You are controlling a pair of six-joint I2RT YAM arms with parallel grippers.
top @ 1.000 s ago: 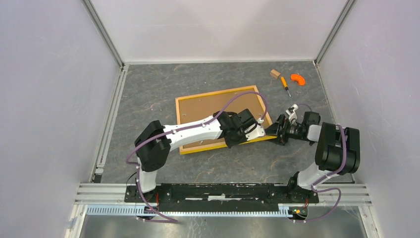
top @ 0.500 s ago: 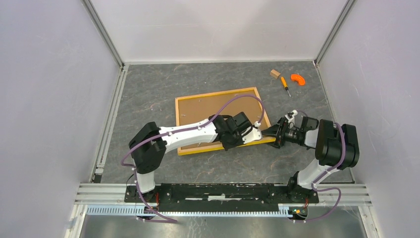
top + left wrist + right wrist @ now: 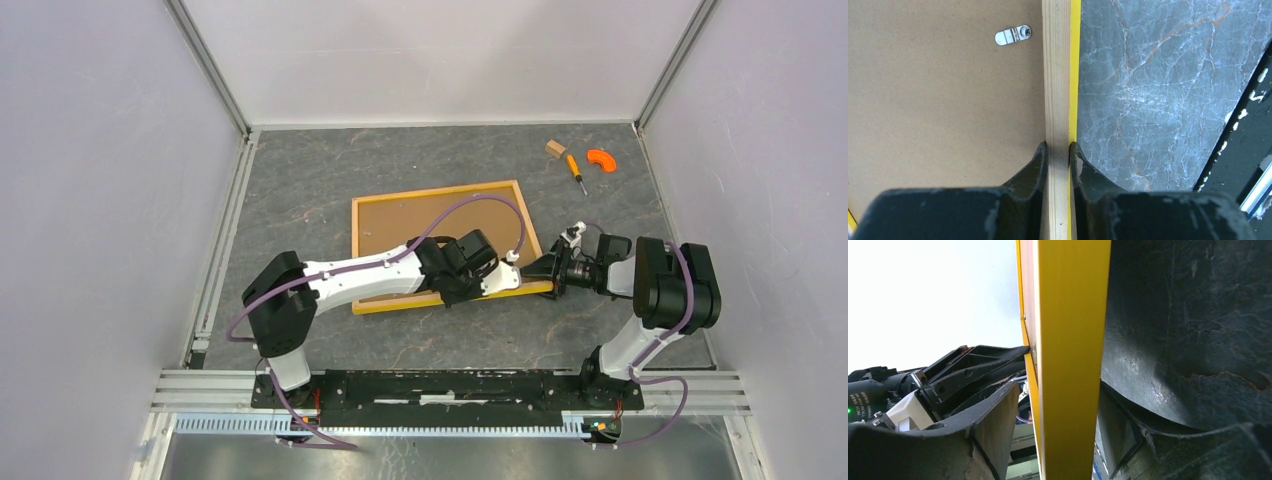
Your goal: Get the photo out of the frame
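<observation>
Top view: the frame (image 3: 440,240) lies with its near edge raised at the centre of the grey marble-pattern table (image 3: 300,180), brown board back (image 3: 420,225) facing up, yellow border showing along its near edge. The photo is not visible from any camera.

Left gripper (image 3: 1058,150): positioned on the frame's near edge, near the middle of that edge. The left wrist view shows both fingers pressed against the light wood edge, one on the board side and one on the yellow side, clamping the rail between them. A small metal clip (image 3: 1013,35) sits on the board just beside the rail, at 11 o'clock from the fingertips.

Right gripper (image 3: 1063,410): positioned at the frame's corner at 4 o'clock, reaching in from the right. Its fingers straddle the yellow border. One finger appears to touch it and a thin gap seems to remain at the other. It is not actually gripping yet.

Other items: at 1 o'clock from the frame, well apart from it, lie a small wooden block (image 3: 554,148), an orange-handled screwdriver (image 3: 576,172) and an orange curved piece (image 3: 601,159).
</observation>
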